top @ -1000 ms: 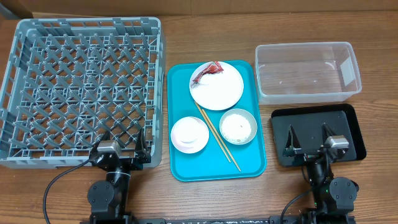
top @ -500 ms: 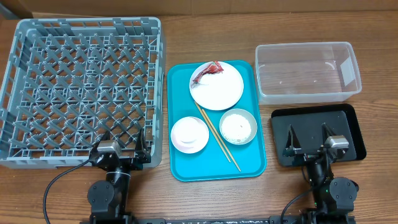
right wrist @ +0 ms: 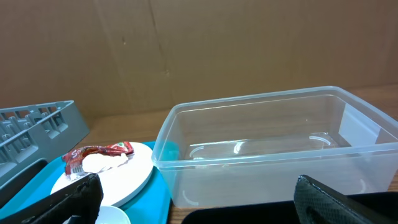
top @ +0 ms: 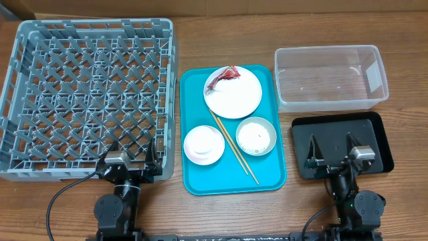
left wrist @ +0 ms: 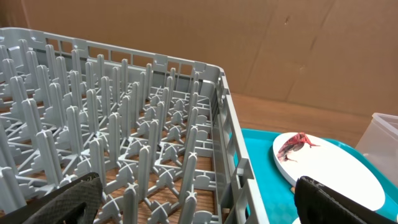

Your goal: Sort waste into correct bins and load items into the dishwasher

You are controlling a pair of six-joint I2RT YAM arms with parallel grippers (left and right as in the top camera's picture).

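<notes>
A red-and-silver foil wrapper lies on the white plate at the back of the teal tray. A pale grey bowl holds white rice. A small white cup sits in a whitish-pink bowl. Wooden chopsticks lie between them. The grey dish rack stands at the left. The clear tub and black tray are at the right. My left gripper is open at the rack's near right corner. My right gripper is open over the black tray's near edge. The wrapper also shows in the left wrist view and the right wrist view.
The brown wooden table runs under everything. A cardboard wall stands behind the table. Bare wood shows between the rack and the teal tray, and between the teal tray and the black tray.
</notes>
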